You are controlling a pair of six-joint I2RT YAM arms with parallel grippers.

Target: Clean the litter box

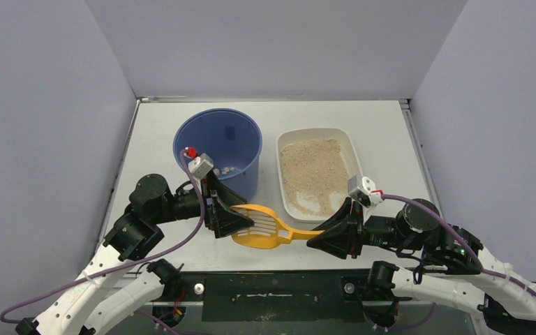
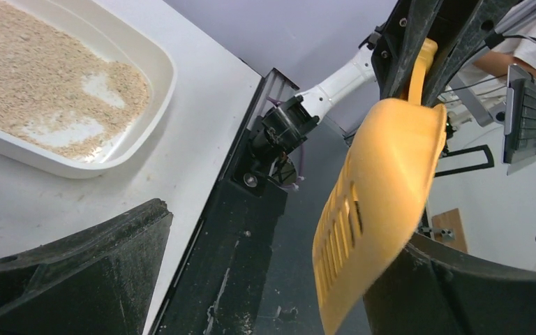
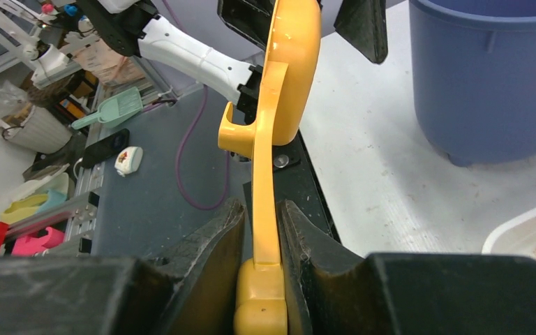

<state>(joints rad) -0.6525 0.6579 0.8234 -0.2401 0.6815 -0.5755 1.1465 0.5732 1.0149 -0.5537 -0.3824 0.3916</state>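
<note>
The cream-white litter box (image 1: 317,136) with tan sand sits at mid-right of the table; its corner also shows in the left wrist view (image 2: 150,63). An orange slotted scoop (image 1: 262,227) is held in the air near the front edge, between the arms. My right gripper (image 1: 319,237) is shut on the scoop's handle (image 3: 265,209), which is pinched between both fingers. My left gripper (image 1: 248,218) stands wide open around the scoop's slotted head (image 2: 377,202). The head sits close to one finger (image 2: 460,293), and whether it touches I cannot tell.
A tall blue bucket (image 1: 216,150) stands left of the litter box, just behind the left gripper, with a few small bits inside. The table's black front rail (image 1: 272,286) runs right below the scoop. Grey walls close in the table on three sides.
</note>
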